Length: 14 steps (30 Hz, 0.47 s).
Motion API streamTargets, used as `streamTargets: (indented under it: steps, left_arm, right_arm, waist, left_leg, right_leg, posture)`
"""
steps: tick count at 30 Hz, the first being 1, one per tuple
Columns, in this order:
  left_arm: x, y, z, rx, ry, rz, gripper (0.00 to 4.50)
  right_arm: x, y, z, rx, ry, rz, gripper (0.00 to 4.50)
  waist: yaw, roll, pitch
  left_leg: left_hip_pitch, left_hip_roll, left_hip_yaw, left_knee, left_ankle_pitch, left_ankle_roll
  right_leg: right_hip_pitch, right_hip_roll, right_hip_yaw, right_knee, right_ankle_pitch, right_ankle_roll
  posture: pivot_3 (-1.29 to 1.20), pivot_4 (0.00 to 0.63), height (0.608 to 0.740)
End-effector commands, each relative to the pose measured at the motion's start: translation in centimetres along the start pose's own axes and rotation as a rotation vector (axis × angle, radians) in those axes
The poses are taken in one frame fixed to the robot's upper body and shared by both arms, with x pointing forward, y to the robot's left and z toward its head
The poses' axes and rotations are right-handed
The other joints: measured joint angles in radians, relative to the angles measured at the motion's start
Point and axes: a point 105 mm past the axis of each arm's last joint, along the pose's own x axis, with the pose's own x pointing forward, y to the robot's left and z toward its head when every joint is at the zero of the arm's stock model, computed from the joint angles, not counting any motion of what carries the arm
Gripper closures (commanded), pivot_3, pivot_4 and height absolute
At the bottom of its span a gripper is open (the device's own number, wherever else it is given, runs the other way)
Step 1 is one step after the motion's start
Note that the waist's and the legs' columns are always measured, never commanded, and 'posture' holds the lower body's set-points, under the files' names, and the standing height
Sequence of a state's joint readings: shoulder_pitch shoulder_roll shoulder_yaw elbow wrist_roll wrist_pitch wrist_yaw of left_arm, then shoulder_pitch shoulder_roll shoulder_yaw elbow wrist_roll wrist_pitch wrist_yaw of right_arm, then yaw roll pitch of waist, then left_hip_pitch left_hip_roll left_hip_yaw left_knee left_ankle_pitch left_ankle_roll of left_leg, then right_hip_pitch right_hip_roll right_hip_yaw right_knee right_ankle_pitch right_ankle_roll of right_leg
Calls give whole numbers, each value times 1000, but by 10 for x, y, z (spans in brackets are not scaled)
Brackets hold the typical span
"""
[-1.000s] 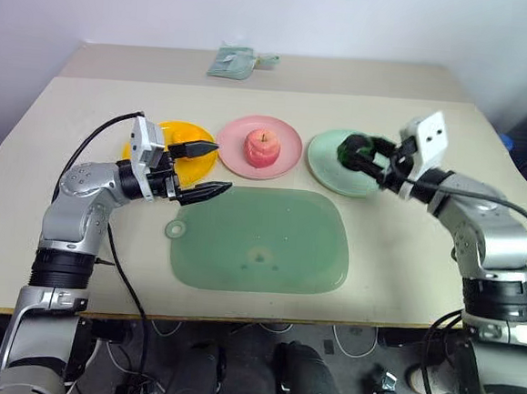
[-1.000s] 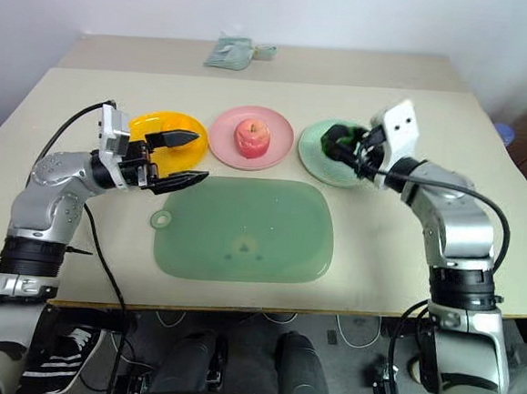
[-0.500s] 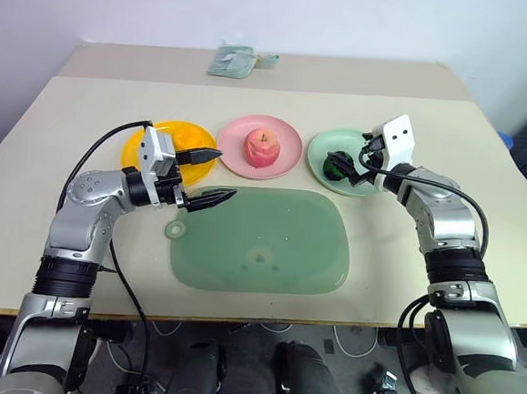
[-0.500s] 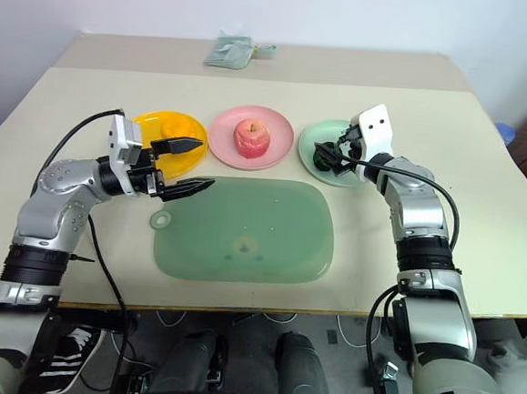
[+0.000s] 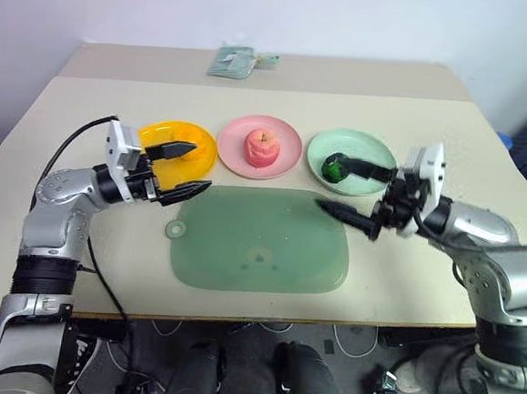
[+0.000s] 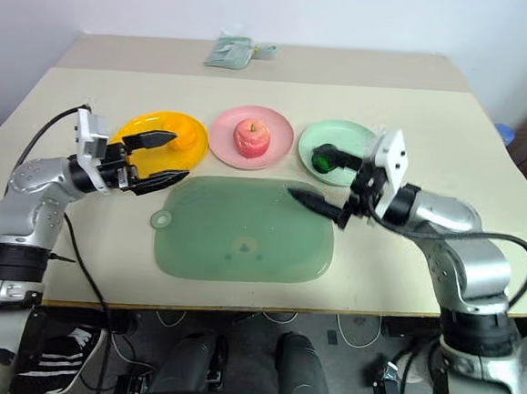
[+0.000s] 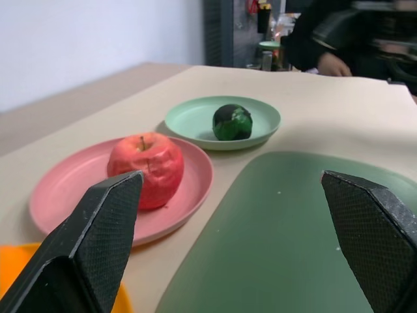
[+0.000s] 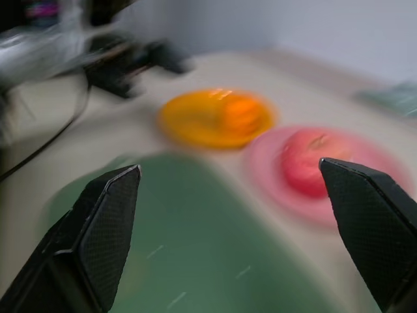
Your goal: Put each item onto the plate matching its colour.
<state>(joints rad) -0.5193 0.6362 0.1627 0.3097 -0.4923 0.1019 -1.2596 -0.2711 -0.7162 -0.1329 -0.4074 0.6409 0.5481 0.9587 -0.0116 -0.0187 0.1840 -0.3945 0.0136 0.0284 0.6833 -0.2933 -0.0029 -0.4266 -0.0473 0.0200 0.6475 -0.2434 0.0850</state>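
The dark green fruit [image 5: 335, 167] lies on the mint green plate [image 5: 370, 148], and the pink-red apple [image 5: 261, 147] sits on the pink plate [image 5: 287, 151]. An orange round fruit [image 6: 188, 136] rests on the yellow plate [image 5: 163, 135], partly behind a finger. My left gripper [image 5: 202, 167] is open, level, at the yellow plate's near right edge, empty. My right gripper [image 5: 330, 182] is open and empty, pointing left; its lower finger hangs over the mat's far right corner, its upper finger beside the green fruit. The left wrist view shows the apple [image 7: 144, 168] and green fruit [image 7: 231, 122] ahead.
A large green rounded mat [image 5: 260, 242] with a small ring tab [image 5: 177, 230] lies in front of the plates. A pale green cloth pouch [image 5: 230, 60] sits at the table's far edge. A person's hand [image 7: 332, 63] is far beyond the table.
My right gripper opened and let go of the green fruit on the mint plate, then drew back and moved toward the near side, its lower finger coming over the mat. The left gripper shifted a little left.
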Motion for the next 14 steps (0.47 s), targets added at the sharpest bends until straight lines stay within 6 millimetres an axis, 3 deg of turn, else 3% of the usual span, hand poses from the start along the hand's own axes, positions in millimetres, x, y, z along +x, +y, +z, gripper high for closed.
streamTargets:
  steps: [1, 5, 14]
  left_arm:
    - [-19, 14, 14, 70, 2, 20, 0]
    - [-29, 17, 17, 94, 31, 11, 0]
    - [-24, 7, 14, 71, 32, -21, 0]
  right_arm:
    - [-8, 17, 7, -72, 12, 18, 34]
    - [-18, 21, -11, -84, 86, -26, 34]
    - [-20, 14, -14, -106, 93, -77, 34]
  waist:
    - [-4, 0, 0]
    - [0, 0, 0]
    - [0, -1, 0]
  left_leg:
    - [0, 0, 0, 0, 0, 0]
    - [0, 0, 0, 0, 0, 0]
    - [0, 0, 1, 0, 0, 0]
  right_leg:
    - [0, 1, 0, 0, 0, 0]
    - [0, 1, 0, 0, 0, 0]
    - [0, 1, 0, 0, 0, 0]
  posture:
    - [0, 150, 734]
    - [0, 150, 734]
    - [0, 150, 734]
